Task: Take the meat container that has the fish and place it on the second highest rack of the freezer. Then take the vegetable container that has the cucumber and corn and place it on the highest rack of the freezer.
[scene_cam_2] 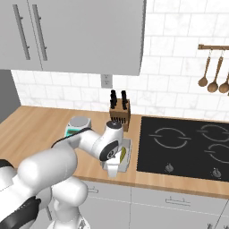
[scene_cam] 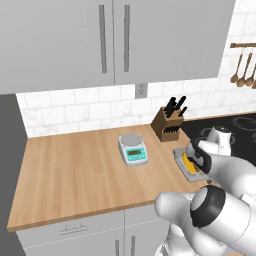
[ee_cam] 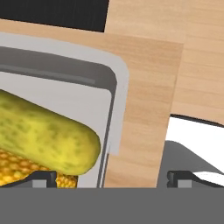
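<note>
So the end effector [ee_cam: 107,177] is wide open, gripping nothing, hanging right over the vegetable container [ee_cam: 111,87]. One fingertip [ee_cam: 41,178] sits over the corn [ee_cam: 26,168], the other out past the rim. The cucumber [ee_cam: 48,133] lies across the corn. Container's near the tabletop [scene_cam: 75,170] front edge, beside the cooktop [scene_cam_2: 188,147], in front of the knife block [scene_cam_2: 120,112].

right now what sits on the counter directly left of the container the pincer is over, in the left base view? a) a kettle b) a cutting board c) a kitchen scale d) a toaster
c, a kitchen scale with a small display sits on the wooden counter left of the vegetable container holding the cucumber and corn.
</note>
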